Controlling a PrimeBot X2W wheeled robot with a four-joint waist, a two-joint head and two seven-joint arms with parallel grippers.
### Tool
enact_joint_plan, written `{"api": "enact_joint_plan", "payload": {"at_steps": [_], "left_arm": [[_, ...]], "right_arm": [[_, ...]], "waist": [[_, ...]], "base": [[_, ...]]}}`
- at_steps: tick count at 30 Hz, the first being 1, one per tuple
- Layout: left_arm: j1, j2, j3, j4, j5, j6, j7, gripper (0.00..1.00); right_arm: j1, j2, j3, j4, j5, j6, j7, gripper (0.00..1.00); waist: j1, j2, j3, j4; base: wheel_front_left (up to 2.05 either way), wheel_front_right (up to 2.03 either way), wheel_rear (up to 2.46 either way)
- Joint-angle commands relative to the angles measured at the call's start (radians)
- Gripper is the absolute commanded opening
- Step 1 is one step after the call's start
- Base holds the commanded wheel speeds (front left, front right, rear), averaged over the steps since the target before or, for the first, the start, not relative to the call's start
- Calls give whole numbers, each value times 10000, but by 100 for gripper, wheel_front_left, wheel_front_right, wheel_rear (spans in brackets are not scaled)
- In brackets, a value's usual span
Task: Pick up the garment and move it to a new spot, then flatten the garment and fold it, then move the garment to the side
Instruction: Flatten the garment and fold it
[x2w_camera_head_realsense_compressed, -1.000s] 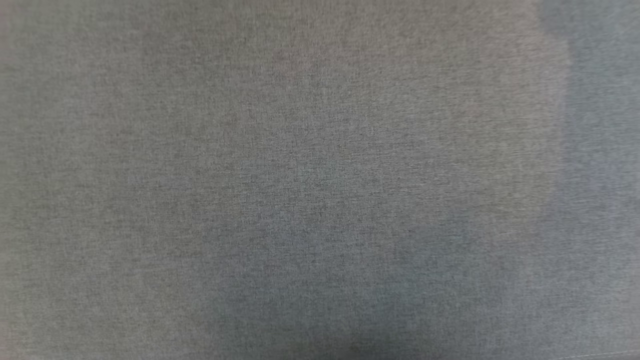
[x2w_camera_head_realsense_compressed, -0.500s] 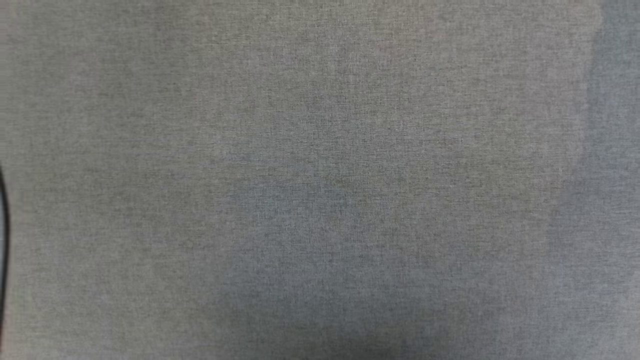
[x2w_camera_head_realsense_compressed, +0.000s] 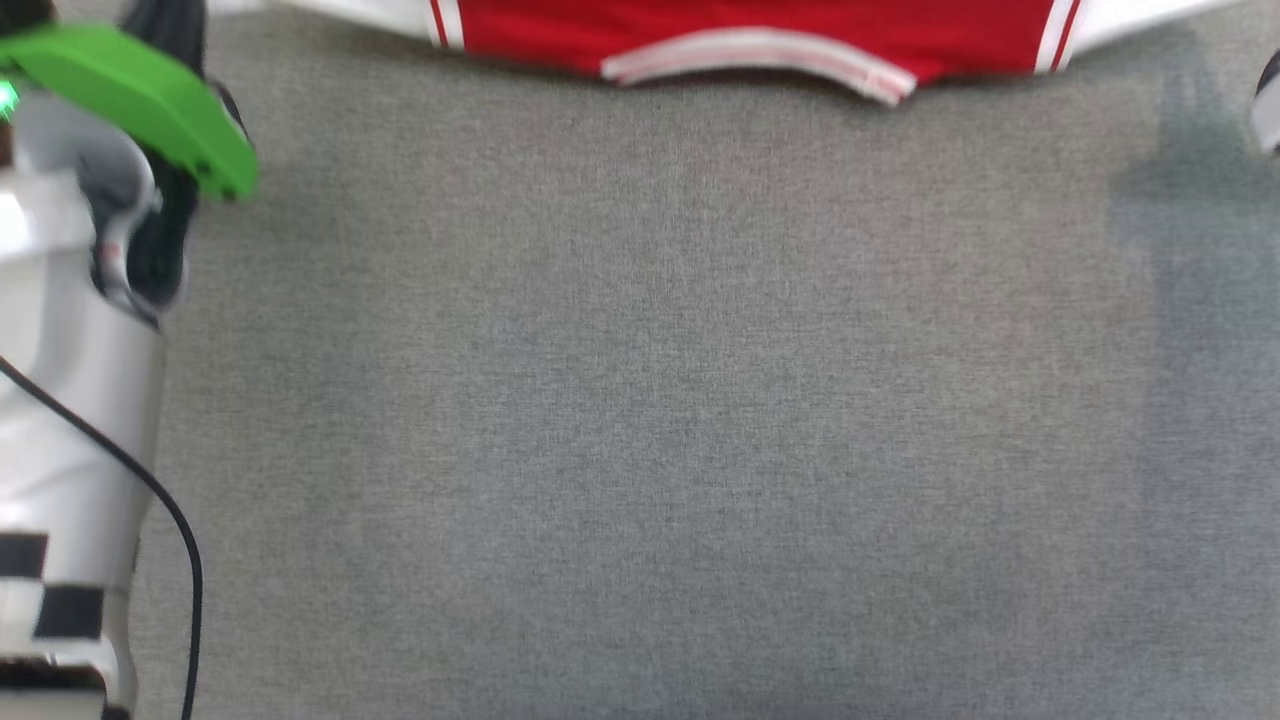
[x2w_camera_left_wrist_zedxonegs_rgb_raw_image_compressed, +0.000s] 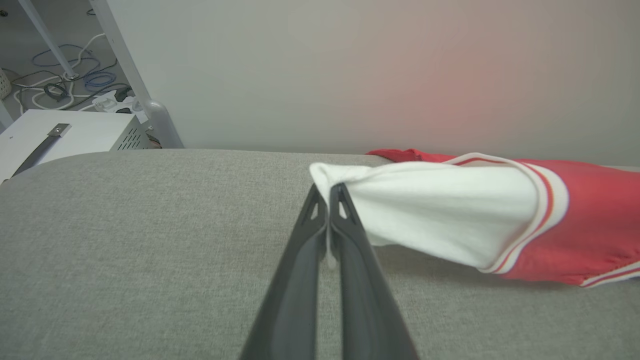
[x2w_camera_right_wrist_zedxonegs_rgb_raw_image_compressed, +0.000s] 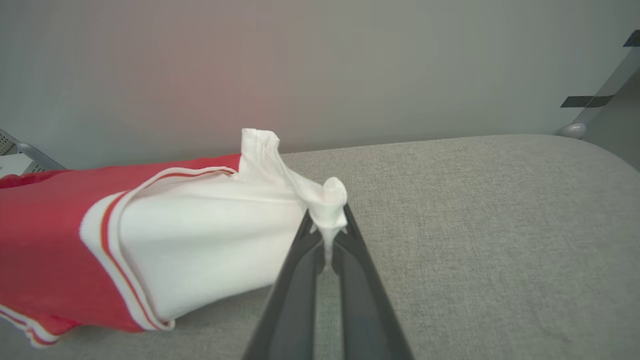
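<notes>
Grey woven surface (x2w_camera_head_realsense_compressed: 640, 400), pale wall (x2w_camera_left_wrist_zedxonegs_rgb_raw_image_compressed: 350, 65); left end effector (x2w_camera_left_wrist_zedxonegs_rgb_raw_image_compressed: 328, 190) and right end effector (x2w_camera_right_wrist_zedxonegs_rgb_raw_image_compressed: 327, 221) tight on garment (x2w_camera_left_wrist_zedxonegs_rgb_raw_image_compressed: 450, 215) (white sleeves).

Grey surface (x2w_camera_head_realsense_compressed: 640, 400) lies open before the garment (x2w_camera_head_realsense_compressed: 750, 30); a wall (x2w_camera_left_wrist_zedxonegs_rgb_raw_image_compressed: 350, 75) stands behind.

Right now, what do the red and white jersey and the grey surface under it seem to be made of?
The jersey: thin, soft knit cloth, probably synthetic sportswear; matte, it bunches and drapes in loose folds. The grey surface: woven upholstery-like fabric, matte, with a fine heathered weave; its rounded edge hints at padding beneath, which I cannot confirm.
</notes>
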Motion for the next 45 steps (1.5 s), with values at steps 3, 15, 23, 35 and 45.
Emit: {"api": "enact_joint_plan", "payload": {"at_steps": [3, 15, 23, 35, 45], "left_arm": [[1212, 204, 79, -240, -302, 224, 473, 0], [4835, 583, -19, -2284, -1202, 866, 2673, 0], [7500, 845, -26, -4236, -1774, 1539, 3770, 0], [10599, 1131, -89, -6751, -2634, 2489, 5217, 0], [11296, 1125, -521, -7874, -2704, 2668, 5690, 0]], "right_arm": [[1059, -280, -136, -140, 560, -21, 613, 0], [3860, -622, -697, -846, 1537, -21, 2653, 0], [6059, -755, -1393, -1929, 1885, -21, 3685, 0], [9540, -297, -3160, -4447, 1849, -21, 6184, 0], [10959, 963, -4628, -6848, 681, -21, 7622, 0]], "waist": [[1, 0, -1326, 138], [1, 0, -2974, 196], [1, 0, -4015, 138], [1, 0, -4956, 38], [1, 0, -4600, -12]], "base": [[0, 0, 0], [0, 0, 0], [0, 0, 0], [0, 0, 0], [0, 0, 0]]}}
